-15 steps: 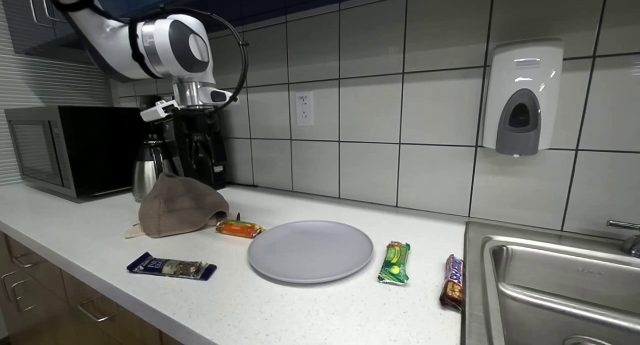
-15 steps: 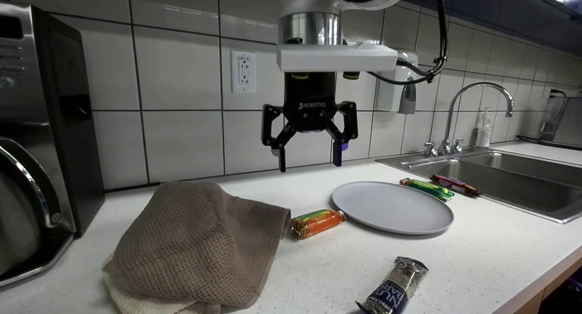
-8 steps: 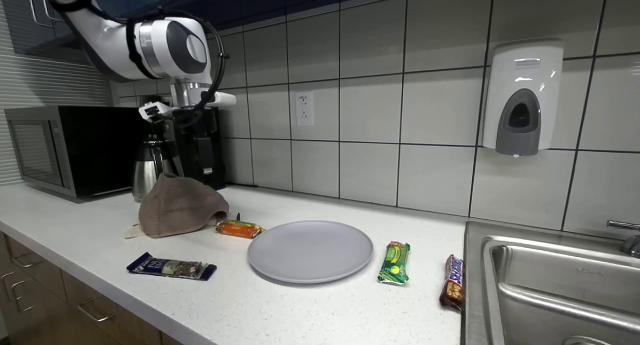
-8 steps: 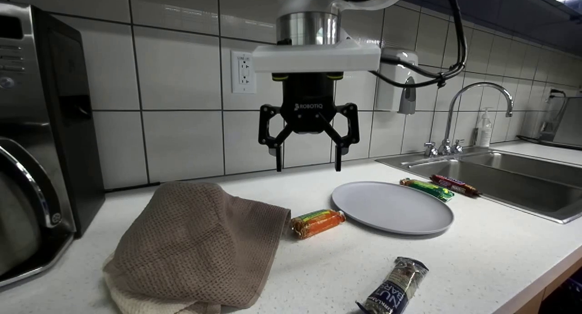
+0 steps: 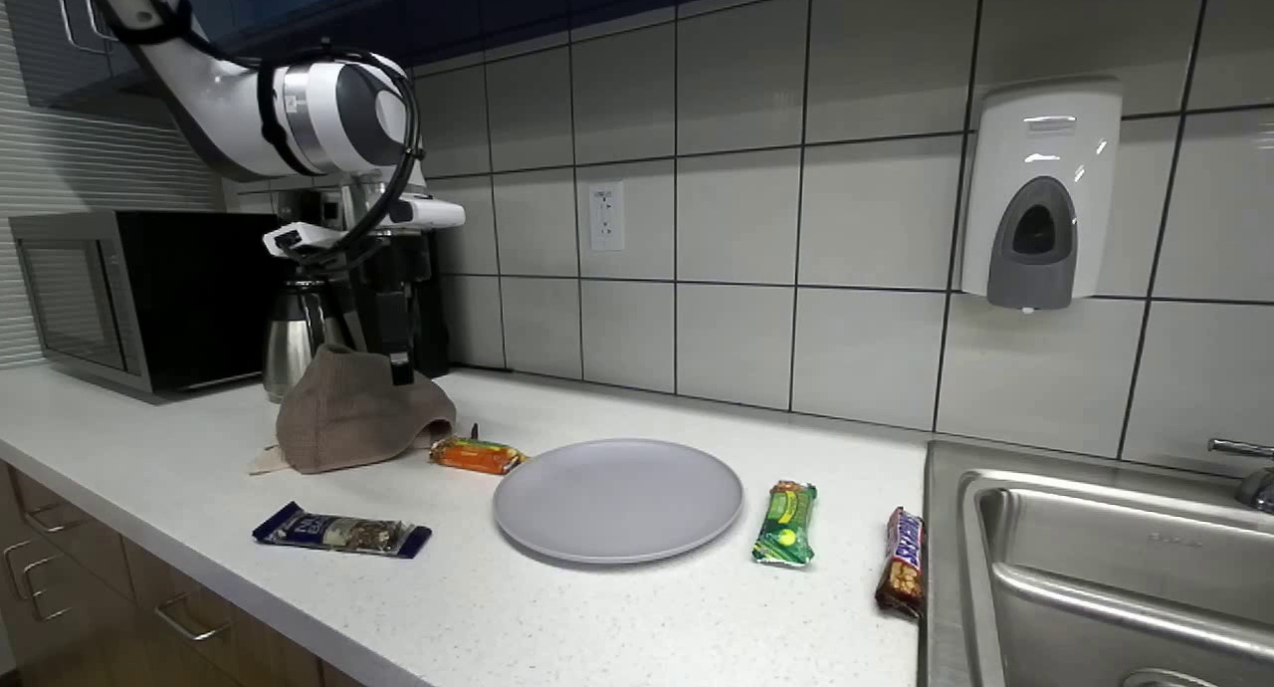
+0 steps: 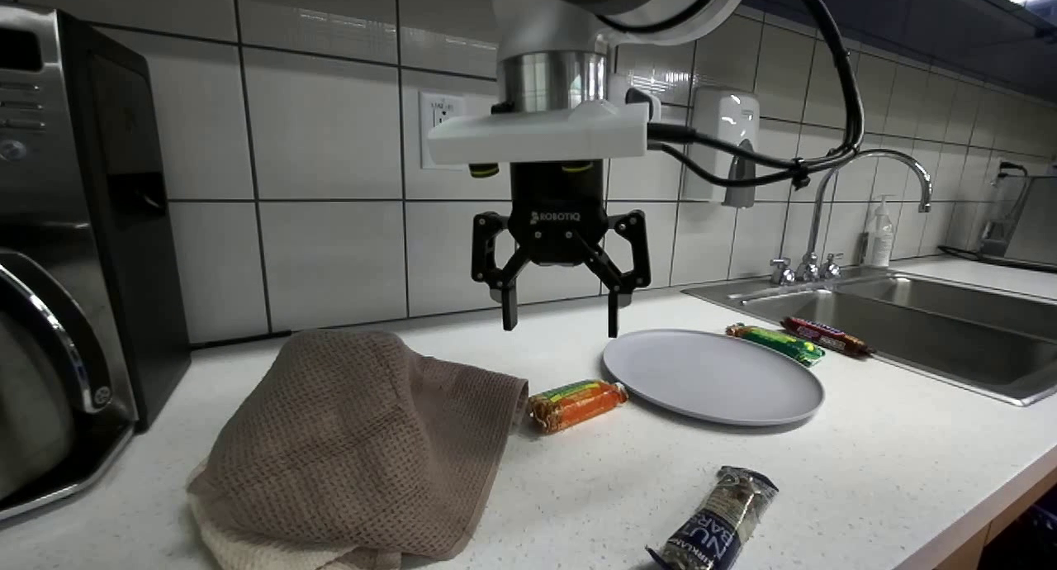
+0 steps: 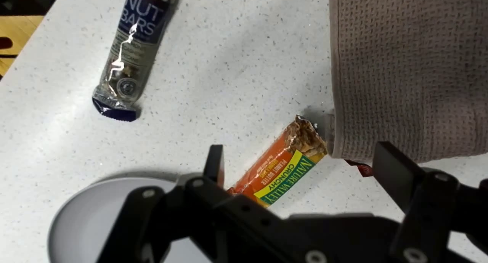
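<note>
The gripper (image 6: 561, 324) was black and the plate (image 6: 714, 377) grey. The Nature Valley bar (image 7: 280, 167) was orange, banded yellow and green; the towel (image 6: 355, 446), waffle-patterned brown.

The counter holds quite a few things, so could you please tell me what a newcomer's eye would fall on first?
Probably the black gripper, which hangs open above the counter, holding nothing. Next might come the brown towel, heaped beside the orange snack bar, and the round gray plate on that bar's other side.
</note>
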Robot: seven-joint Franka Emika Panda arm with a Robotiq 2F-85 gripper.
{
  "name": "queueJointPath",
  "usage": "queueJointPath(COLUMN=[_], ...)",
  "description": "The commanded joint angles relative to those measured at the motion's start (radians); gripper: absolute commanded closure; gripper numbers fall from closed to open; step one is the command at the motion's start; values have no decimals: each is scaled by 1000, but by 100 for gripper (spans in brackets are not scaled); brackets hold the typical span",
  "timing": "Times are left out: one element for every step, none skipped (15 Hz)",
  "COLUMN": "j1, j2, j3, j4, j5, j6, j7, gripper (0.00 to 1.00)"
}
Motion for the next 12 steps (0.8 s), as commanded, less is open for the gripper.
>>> queueJointPath(j1=[-12,-13,-15,-15,-16,-15,-14,-14,-13,-12,-11,-10], j2=[35,46,56,68,81,93,107,119,130,141,151,161], j3=[-7,-12,-17,-23,-29,-35,-40,-45,-51,-56,-63,-68], j4=[31,39,47,56,65,75,86,93,99,106,111,115], j5=[2,0,2,3,4,2,0,3,3,4,2,3], j6=[7,8,11,13,13,14,15,18,25,30,37,43], j7=[68,80,89,99,108,117,127,136,150,160,172,184], gripper=[0,0,0,0,0,0,0,0,0,0,0,0])
